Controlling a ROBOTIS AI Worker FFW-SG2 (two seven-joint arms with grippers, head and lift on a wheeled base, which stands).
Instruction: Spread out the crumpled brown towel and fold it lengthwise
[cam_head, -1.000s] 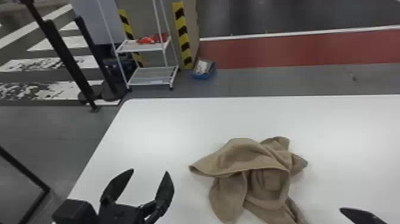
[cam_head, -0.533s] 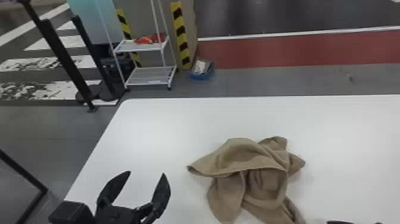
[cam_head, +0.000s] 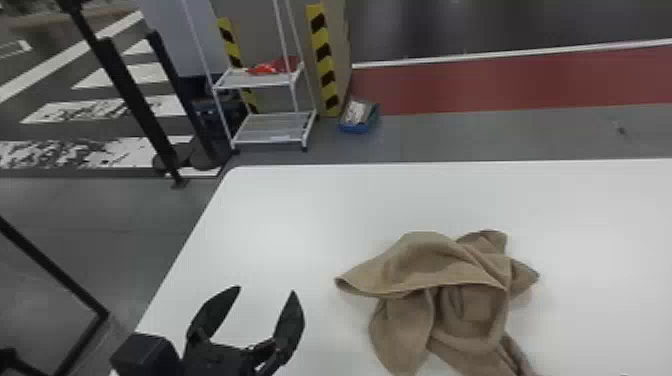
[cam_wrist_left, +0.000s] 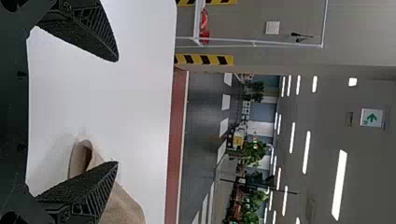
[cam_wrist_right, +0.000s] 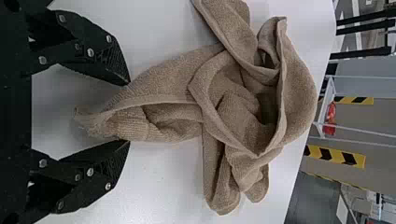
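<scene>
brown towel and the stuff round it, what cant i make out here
Brown towel, near end: cut off by the head view's bottom edge.
Brown towel, inner layers: hidden by its own folds, head and right wrist views.
Red item on shelf: head view, too small.

Left gripper (cam_head: 266, 290) at seven o'clock in head view, fingers spread, tips towards twelve. Right gripper (cam_wrist_right: 128, 112), wrist view: fingers likewise apart.

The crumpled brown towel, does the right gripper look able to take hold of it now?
Probably yes. The right gripper has its two flat black fingers open, a narrow end of the towel shows between them, and nothing seems to block them. I cannot judge their height above it.
</scene>
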